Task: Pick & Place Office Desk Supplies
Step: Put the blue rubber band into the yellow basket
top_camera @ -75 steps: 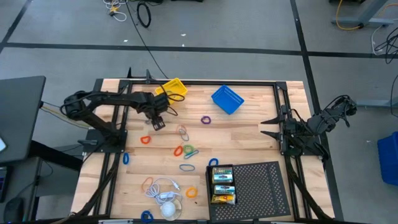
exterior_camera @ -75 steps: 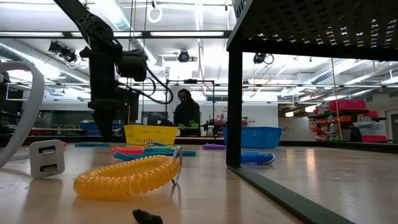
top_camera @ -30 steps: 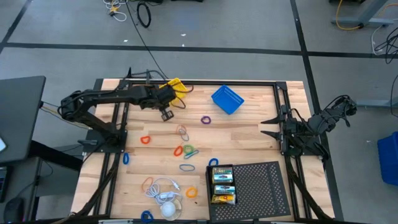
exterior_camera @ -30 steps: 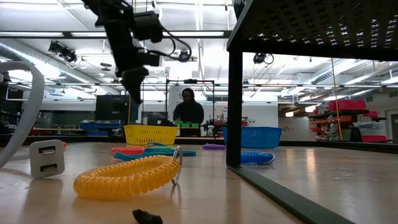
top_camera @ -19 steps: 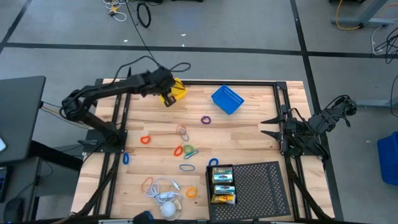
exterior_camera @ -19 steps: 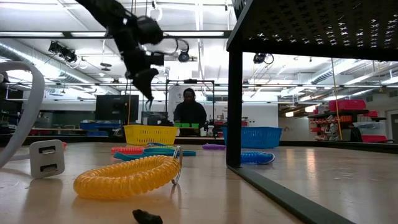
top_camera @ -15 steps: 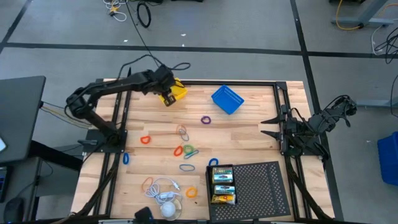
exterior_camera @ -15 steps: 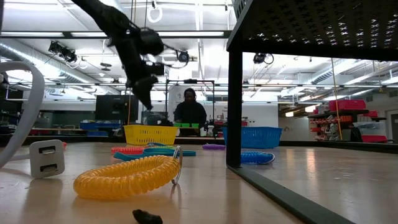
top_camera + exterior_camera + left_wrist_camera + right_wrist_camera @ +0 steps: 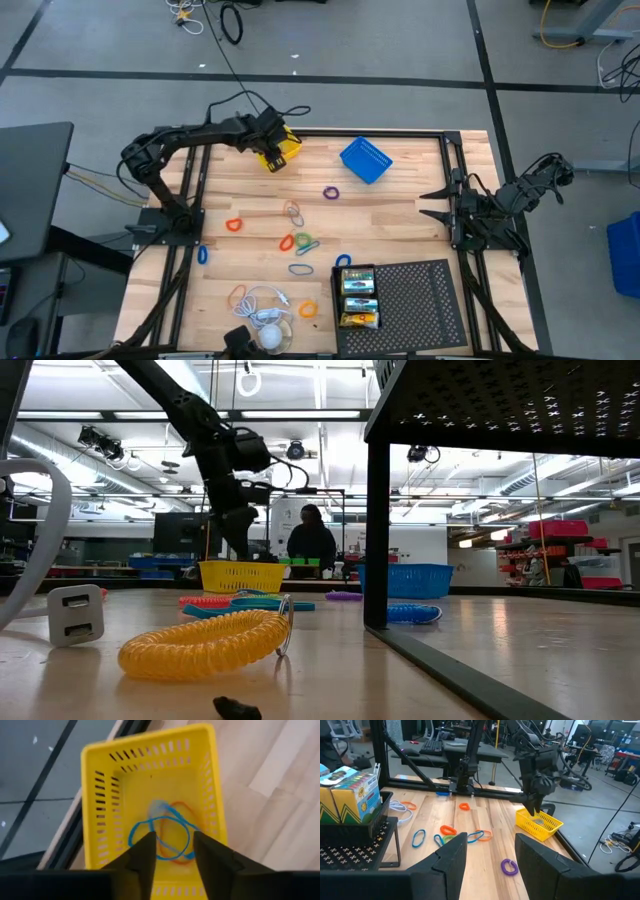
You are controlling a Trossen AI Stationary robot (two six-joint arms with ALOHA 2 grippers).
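A yellow basket (image 9: 285,143) stands at the table's far left. In it lie a blue band (image 9: 160,832) and an orange band (image 9: 184,816), flat on its floor. My left gripper (image 9: 174,855) hangs open just above the basket (image 9: 242,575), pointing steeply down, with nothing between its fingers. My right gripper (image 9: 490,850) waits open at the table's right edge, also holding nothing. More coloured bands lie loose mid-table, among them a purple one (image 9: 331,192) and an orange one (image 9: 234,225). Crayon boxes (image 9: 358,297) stand on the black perforated tray (image 9: 420,300).
A blue basket (image 9: 365,160) sits at the far middle of the table. A white cable with a charger (image 9: 265,312) and a yellow coiled band (image 9: 200,643) lie near the front edge. Bare wood shows between the baskets and the right arm. A person stands in the room beyond the table.
My left gripper has swung toward the table's far edge and risen over the yellow basket. The right arm has kept still.
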